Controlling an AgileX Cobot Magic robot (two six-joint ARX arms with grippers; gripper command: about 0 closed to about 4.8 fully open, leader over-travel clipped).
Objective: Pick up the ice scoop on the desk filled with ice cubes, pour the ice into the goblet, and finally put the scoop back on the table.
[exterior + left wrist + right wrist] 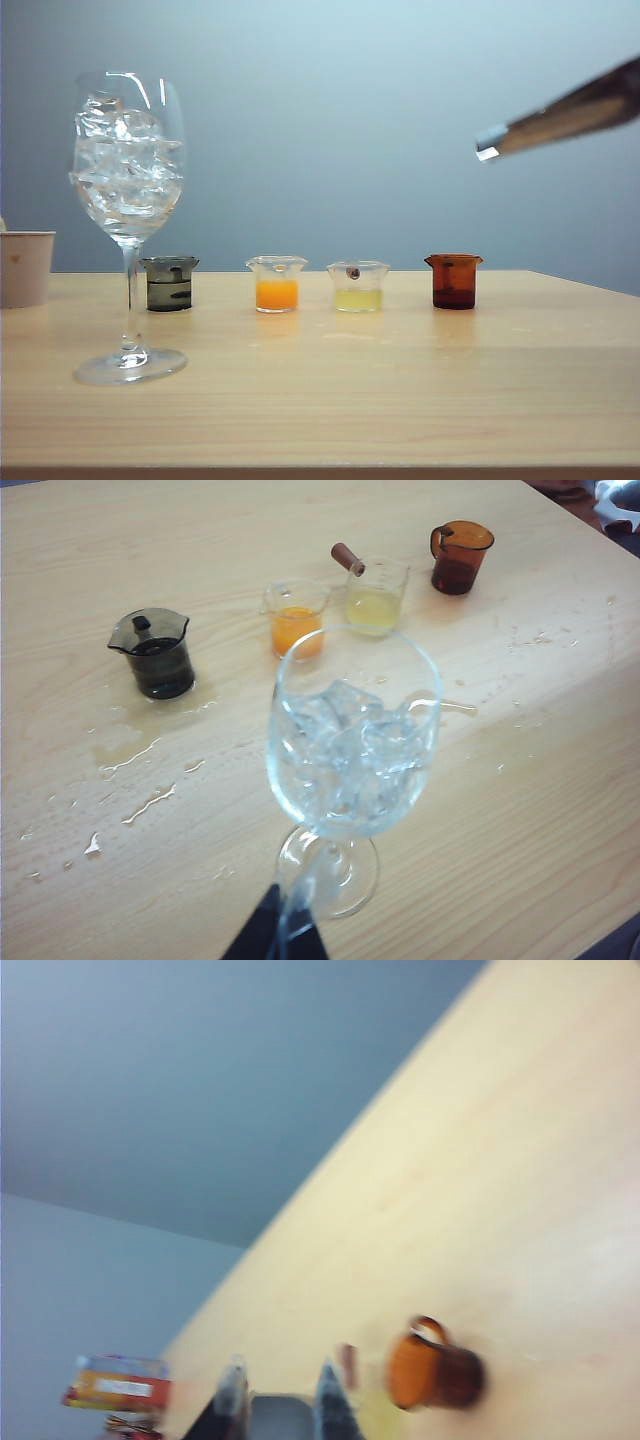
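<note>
The goblet (128, 170) holds the ice; the right hand (280, 1400) grips the scoop (560, 118) high right for return; the left hand is shut and empty.

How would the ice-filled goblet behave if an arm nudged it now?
Likely top-heavy: the ice cubes fill the goblet bowl above a thin stem. Its foot may slide, as water streaks wet the desk. Thin glass, probably fragile.
</note>
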